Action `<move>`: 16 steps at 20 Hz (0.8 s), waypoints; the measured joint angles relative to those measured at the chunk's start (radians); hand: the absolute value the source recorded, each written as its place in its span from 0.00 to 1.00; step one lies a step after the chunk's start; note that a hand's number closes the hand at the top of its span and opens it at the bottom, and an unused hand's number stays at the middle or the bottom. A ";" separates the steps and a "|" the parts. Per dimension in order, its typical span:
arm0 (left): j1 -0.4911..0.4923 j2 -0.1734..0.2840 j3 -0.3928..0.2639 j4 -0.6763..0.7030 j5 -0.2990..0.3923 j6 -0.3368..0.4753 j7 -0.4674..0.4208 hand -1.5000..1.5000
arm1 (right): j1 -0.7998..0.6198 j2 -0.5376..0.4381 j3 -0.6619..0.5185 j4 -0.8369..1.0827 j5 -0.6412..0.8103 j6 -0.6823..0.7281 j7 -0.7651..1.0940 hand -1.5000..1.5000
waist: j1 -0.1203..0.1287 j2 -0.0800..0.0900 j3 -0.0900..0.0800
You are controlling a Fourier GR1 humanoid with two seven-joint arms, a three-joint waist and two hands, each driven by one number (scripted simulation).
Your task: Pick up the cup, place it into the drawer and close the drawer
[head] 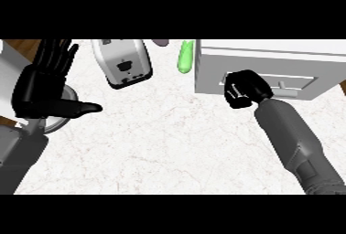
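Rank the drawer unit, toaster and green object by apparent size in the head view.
1. drawer unit, though cut off by the view's edge
2. toaster
3. green object

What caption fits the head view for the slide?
Right hand curled against the closed drawer front; left hand open at the counter's left, beside a toaster.

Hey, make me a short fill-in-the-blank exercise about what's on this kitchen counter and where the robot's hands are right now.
1. The right hand is curled at the front of the white ____.
2. The left hand rests with straight fingers at the view's ____ edge.
3. The long green object lies between the drawer unit and the ____.
4. The drawer front looks ____.

Missing words: drawer unit; left; toaster; closed
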 measured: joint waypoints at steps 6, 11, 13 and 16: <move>0.007 -0.006 0.003 0.002 0.008 -0.044 -0.005 0.00 | -0.038 -0.020 -0.030 0.080 -0.028 0.058 -0.079 1.00 | 0.011 -0.004 -0.004; 0.015 -0.016 0.003 0.014 0.008 -0.068 -0.017 0.00 | -0.051 -0.034 -0.049 0.110 -0.050 0.103 -0.133 1.00 | 0.017 -0.002 -0.005; 0.014 -0.019 0.002 0.018 0.005 -0.073 -0.020 0.00 | -0.051 -0.041 -0.058 0.112 -0.061 0.120 -0.160 1.00 | 0.021 0.001 -0.005; 0.019 -0.032 -0.004 0.024 0.005 -0.083 -0.028 0.00 | -0.048 -0.045 -0.072 0.116 -0.075 0.124 -0.192 1.00 | 0.024 0.003 -0.005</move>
